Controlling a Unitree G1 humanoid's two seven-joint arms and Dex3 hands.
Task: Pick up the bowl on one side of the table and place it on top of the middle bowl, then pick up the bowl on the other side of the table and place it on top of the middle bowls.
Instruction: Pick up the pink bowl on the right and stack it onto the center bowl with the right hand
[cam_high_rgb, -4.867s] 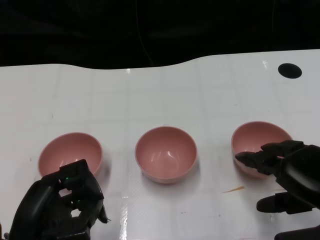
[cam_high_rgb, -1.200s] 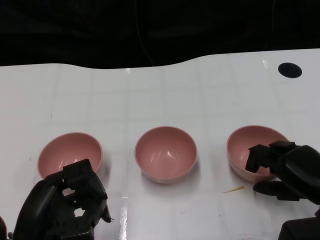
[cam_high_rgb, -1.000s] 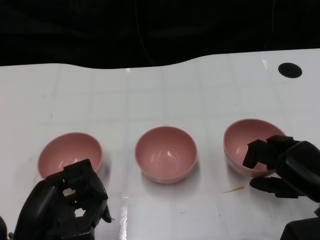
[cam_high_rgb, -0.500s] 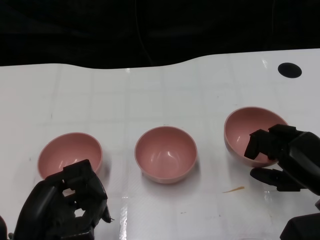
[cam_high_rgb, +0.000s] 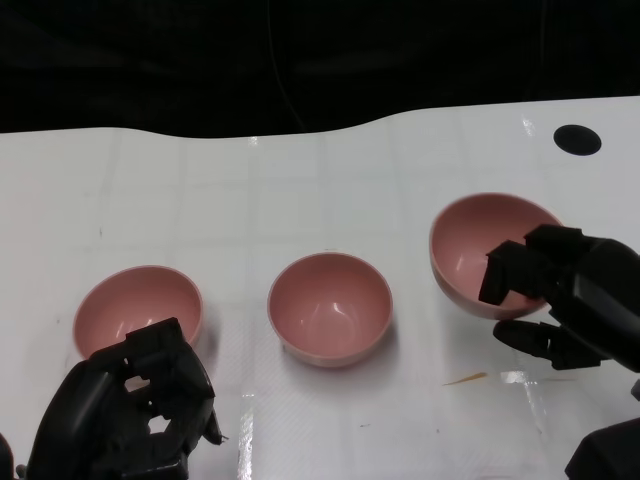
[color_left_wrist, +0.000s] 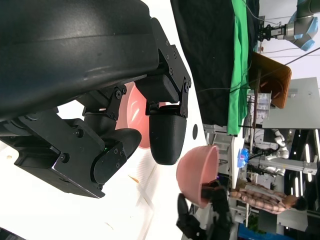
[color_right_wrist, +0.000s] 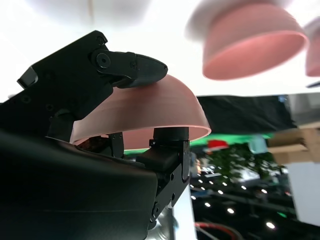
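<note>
Three pink bowls are in the head view. The left bowl (cam_high_rgb: 138, 308) and the middle bowl (cam_high_rgb: 330, 306) sit on the white table (cam_high_rgb: 300, 190). My right hand (cam_high_rgb: 572, 300) grips the right bowl (cam_high_rgb: 482, 245) by its near rim, holding it tilted above the table. The right wrist view shows that held bowl (color_right_wrist: 145, 112) between my fingers (color_right_wrist: 135, 67), with the middle bowl (color_right_wrist: 252, 42) beyond. My left hand (cam_high_rgb: 125, 410) sits curled and empty just in front of the left bowl. The left wrist view shows its curled fingers (color_left_wrist: 165, 127) and the lifted bowl (color_left_wrist: 197, 172).
A black round hole (cam_high_rgb: 579, 139) marks the table's back right. A small yellowish scrap (cam_high_rgb: 466, 379) lies on the table under the raised bowl's near side. Dark backdrop lies past the far edge. A person (color_left_wrist: 270, 200) is seen far off in the left wrist view.
My right hand closed on the right bowl's rim, then raised it off the table and carried it a little left and away. The left hand and the other bowls stayed put.
</note>
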